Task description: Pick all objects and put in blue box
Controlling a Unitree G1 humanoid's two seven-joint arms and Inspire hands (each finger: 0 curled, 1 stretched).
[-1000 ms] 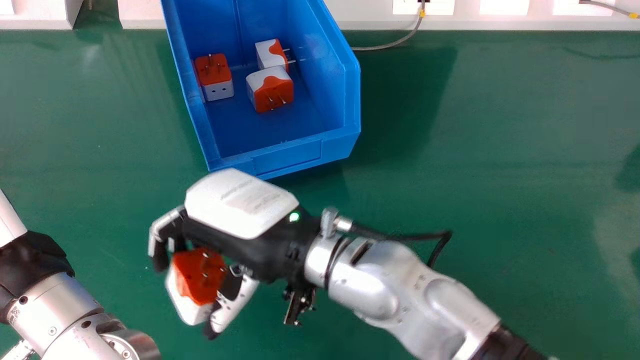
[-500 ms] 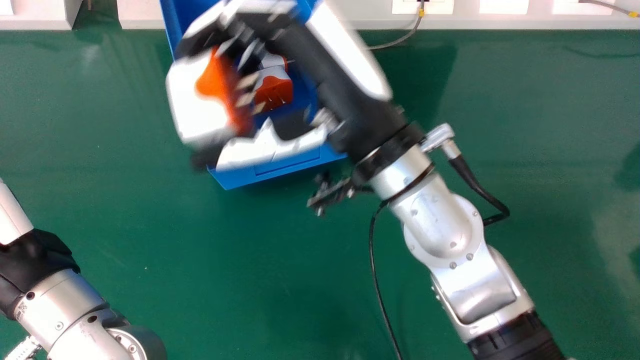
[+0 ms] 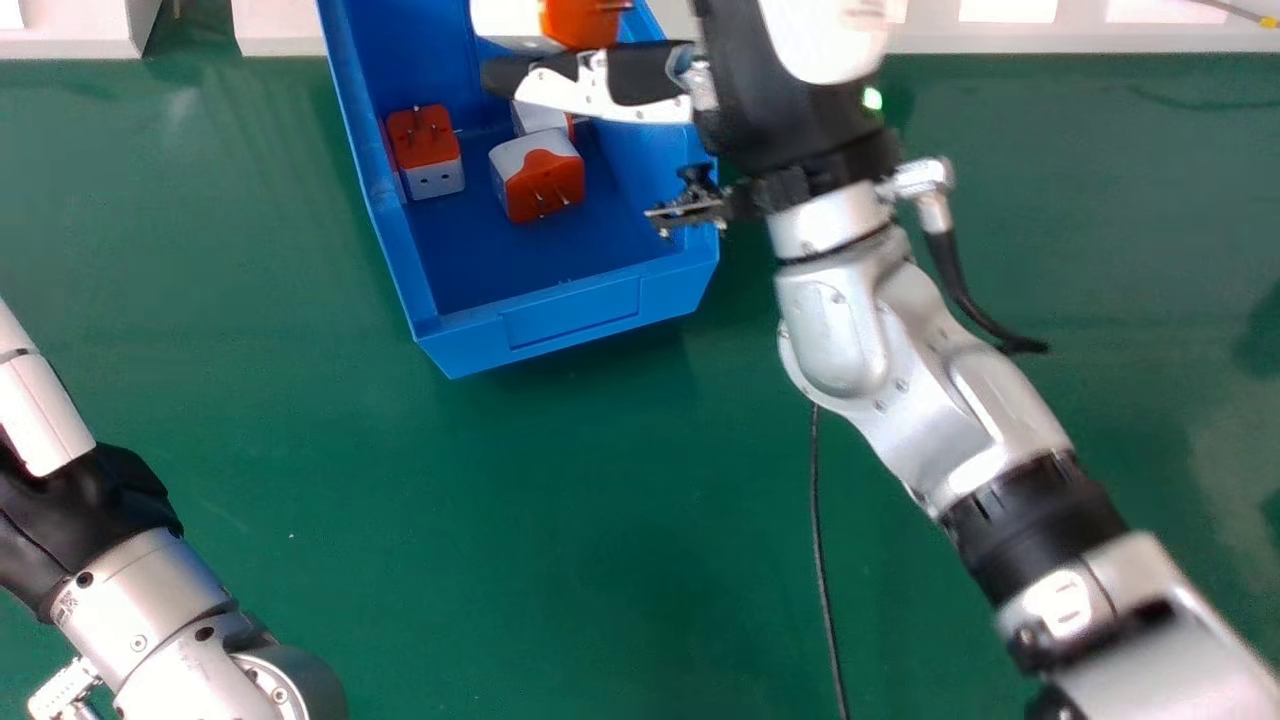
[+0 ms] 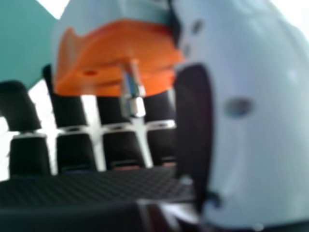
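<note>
I've got a white-and-orange plug adapter (image 3: 580, 22) clamped between the thumb and fingers of my right hand (image 3: 780, 110), up over the far part of the blue box (image 3: 570, 315). From the head view its orange side and metal prongs face right; the hand's own camera shows the orange face close to the thumb, with the dark fingers behind. Down in the box I count three more: the left adapter (image 3: 424, 138) sits near the left wall, prongs up; the near adapter (image 3: 545, 182) has its prongs facing me; and just beyond that is the far adapter (image 3: 540, 117), partly hidden by my thumb. My left hand (image 3: 45, 415) is at the left edge over the green table (image 3: 480, 560), and I can't tell whether it's open or closed.
</note>
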